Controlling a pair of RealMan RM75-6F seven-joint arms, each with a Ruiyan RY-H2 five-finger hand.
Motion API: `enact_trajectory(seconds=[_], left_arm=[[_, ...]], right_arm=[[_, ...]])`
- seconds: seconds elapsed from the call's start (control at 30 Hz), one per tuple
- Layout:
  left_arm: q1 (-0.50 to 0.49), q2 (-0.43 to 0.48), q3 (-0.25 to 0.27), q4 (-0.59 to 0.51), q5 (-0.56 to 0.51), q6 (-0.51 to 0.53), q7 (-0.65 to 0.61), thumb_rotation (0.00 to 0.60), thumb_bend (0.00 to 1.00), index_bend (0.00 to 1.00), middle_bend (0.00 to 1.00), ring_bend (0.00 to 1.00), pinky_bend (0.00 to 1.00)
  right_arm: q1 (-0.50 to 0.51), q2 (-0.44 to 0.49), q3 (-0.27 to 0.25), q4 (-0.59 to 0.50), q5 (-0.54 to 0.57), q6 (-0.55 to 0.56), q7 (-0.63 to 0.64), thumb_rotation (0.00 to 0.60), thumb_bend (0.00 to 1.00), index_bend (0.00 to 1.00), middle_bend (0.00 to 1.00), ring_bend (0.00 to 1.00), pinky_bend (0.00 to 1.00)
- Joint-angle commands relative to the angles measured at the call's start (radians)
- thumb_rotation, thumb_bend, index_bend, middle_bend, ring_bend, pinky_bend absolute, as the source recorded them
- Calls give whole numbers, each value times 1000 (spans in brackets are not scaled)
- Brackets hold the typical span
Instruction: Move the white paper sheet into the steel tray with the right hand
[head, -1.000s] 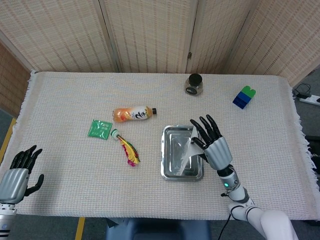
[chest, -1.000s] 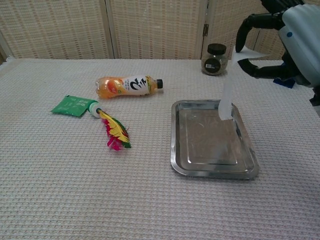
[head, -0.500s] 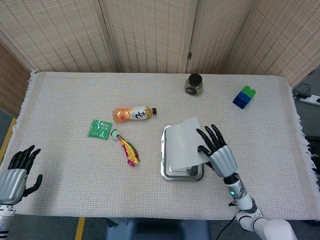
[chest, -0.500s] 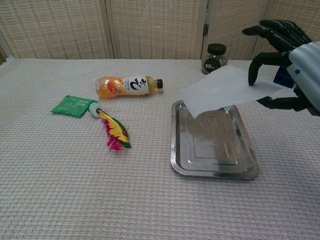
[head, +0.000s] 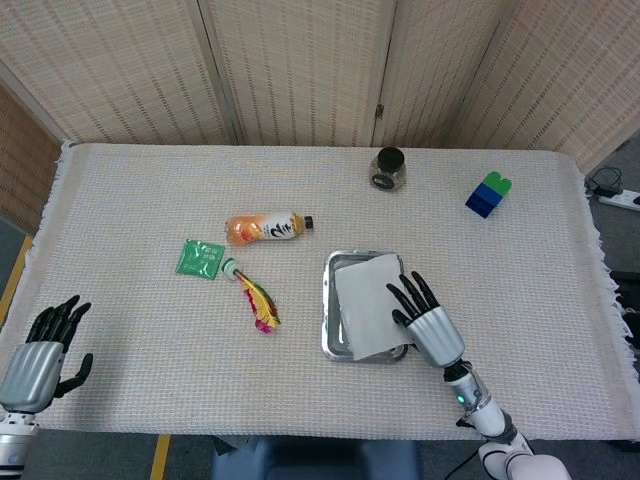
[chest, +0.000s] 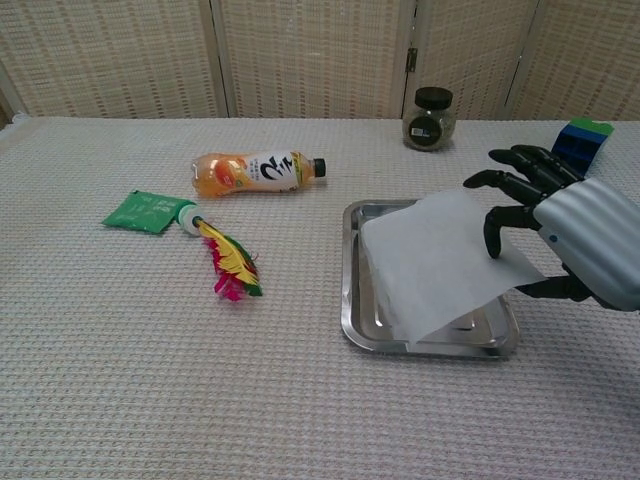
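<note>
The steel tray (head: 329, 305) (chest: 349, 270) sits right of the table's middle. The white paper sheet (head: 368, 303) (chest: 435, 262) lies across it and covers most of its floor. The sheet's right side is raised off the tray, and its near corner hangs over the front rim. My right hand (head: 425, 320) (chest: 565, 235) is at the tray's right edge. It pinches the sheet's right edge, with fingertips (chest: 492, 240) on top and the thumb underneath. My left hand (head: 45, 345) hovers at the table's front left corner with its fingers apart, holding nothing.
An orange drink bottle (head: 268, 227) (chest: 255, 172) lies left of the tray. A green packet (head: 200, 258) and a feathered toy (head: 255, 297) lie further left. A dark jar (head: 387, 168) and a blue-green block (head: 489, 194) stand at the back right.
My right hand came down and back toward the front edge with the sheet. The sheet went from hanging upright to lying over the tray. The left hand barely shifted.
</note>
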Motion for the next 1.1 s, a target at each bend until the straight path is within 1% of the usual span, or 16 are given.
enact_trajectory(seconds=[0.03, 0.23, 0.5, 0.77, 0.9, 1.0, 1.1], left_arm=[[3, 3, -1, -2, 0, 4, -3, 600, 548, 30, 34, 0, 0], [3, 6, -1, -3, 5, 7, -8, 600, 548, 45, 34, 0, 0], [2, 6, -2, 0, 0, 1, -10, 600, 548, 53, 34, 0, 0], [4, 11, -4, -1, 3, 7, -22, 600, 548, 54, 34, 0, 0], [5, 11, -4, -1, 5, 9, -21, 600, 547, 54, 34, 0, 0], [6, 12, -4, -2, 6, 12, -19, 600, 548, 54, 34, 0, 0], [7, 12, -7, -2, -2, 11, -17, 600, 548, 83, 35, 0, 0]], right_arm=[[-15, 3, -15, -1, -7, -5, -24, 600, 492, 786, 227, 42, 0], [-38, 29, -28, -39, 0, -66, -89, 600, 491, 790, 230, 44, 0], [-45, 36, -35, -105, 2, -100, -155, 600, 493, 790, 232, 45, 0], [-29, 28, -9, -165, 14, -87, -187, 600, 491, 790, 233, 46, 0], [-17, 31, -5, -181, 17, -108, -207, 600, 492, 790, 232, 45, 0], [-11, 37, -9, -185, 13, -125, -227, 600, 492, 738, 218, 43, 0], [-10, 46, -10, -205, 16, -150, -254, 600, 492, 619, 182, 31, 0]])
